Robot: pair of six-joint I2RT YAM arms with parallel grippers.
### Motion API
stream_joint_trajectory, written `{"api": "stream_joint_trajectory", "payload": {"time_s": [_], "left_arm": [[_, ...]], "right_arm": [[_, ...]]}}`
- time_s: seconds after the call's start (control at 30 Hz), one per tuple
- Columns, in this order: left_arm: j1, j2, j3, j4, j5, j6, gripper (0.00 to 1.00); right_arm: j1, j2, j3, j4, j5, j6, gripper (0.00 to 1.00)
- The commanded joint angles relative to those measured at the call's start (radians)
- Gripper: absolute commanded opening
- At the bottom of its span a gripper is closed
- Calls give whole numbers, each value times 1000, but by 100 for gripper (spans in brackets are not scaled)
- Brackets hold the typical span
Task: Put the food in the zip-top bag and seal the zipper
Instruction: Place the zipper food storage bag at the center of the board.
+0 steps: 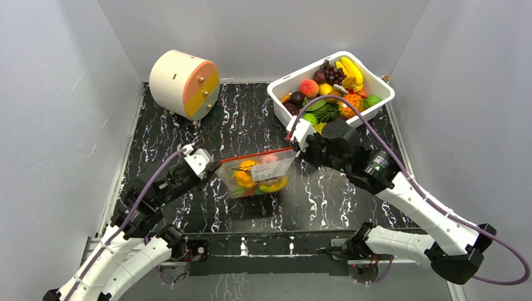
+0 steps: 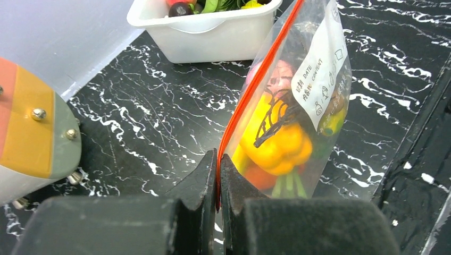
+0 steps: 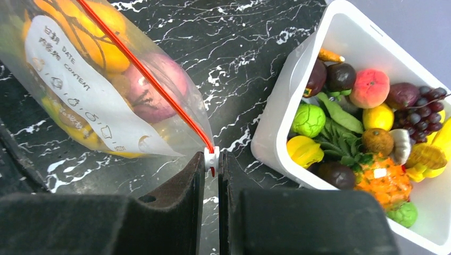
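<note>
Grey plain walls close in a black, white-veined marble-patterned tabletop [image 1: 251, 125]; above its middle hangs the clear crinkly zip-top bag [image 1: 257, 175], stretched between the two arms by its thin orange-red zipper [image 1: 254, 156]. The left hand [image 2: 218, 175] is pinched tight on the left end of that strip, nothing else between its fingers; the right hand [image 3: 211, 170] is closed almost fully on the far end, its fingers nipping the small white plastic slider [image 3: 211, 158]. Inside the bag lie a yellow toy pepper [image 2: 276, 146], an orange piece below it and a pinkish-purple round fruit [image 3: 157, 90]; many more bright toy fruits and vegetables [image 1: 332, 88] sit in the white rectangular plastic tub [image 2: 213, 37] at the back right; a cream drum with an orange, yellow and green face [image 1: 184, 83] stands at the back left.

With both hands on the rim, loading looks finished and sealing is the step in hand; whether the strip is already pressed shut along its length I cannot tell. If it is not, the slider likely needs drawing along the taut line while the left hand anchors the end; slack would let the track buckle.

A white label panel [image 2: 319, 69] on the bag reads "DATE" and "CONTENT", each beside small characters I cannot read, with tiny icons beneath; no brand shows.
</note>
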Motion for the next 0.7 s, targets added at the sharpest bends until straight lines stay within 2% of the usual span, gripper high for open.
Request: {"api": "stream_joint_trajectory", "payload": {"time_s": [0.0,0.2,0.37,0.5,0.57,0.67], "left_arm": [[7,29,28,22,-2,-95,0],[8,42,22,-4,-17,-333,0],[8,30,-57,41,-92,-462,0],[7,84,-50,63,-162,-469,0],[8,135,-30,64,-199,-464,0],[8,204,-16,74,-227,-448,0]], "right_arm": [[-22,-57,41,-34,25,94,0],[-22,-87,-5,-64,-81,173,0],[-22,-95,-132,104,-99,165,0],[-22,-47,-173,265,-65,150,1],[-22,-17,-178,328,-55,133,5],[-22,32,-176,394,-62,126,17]]}}
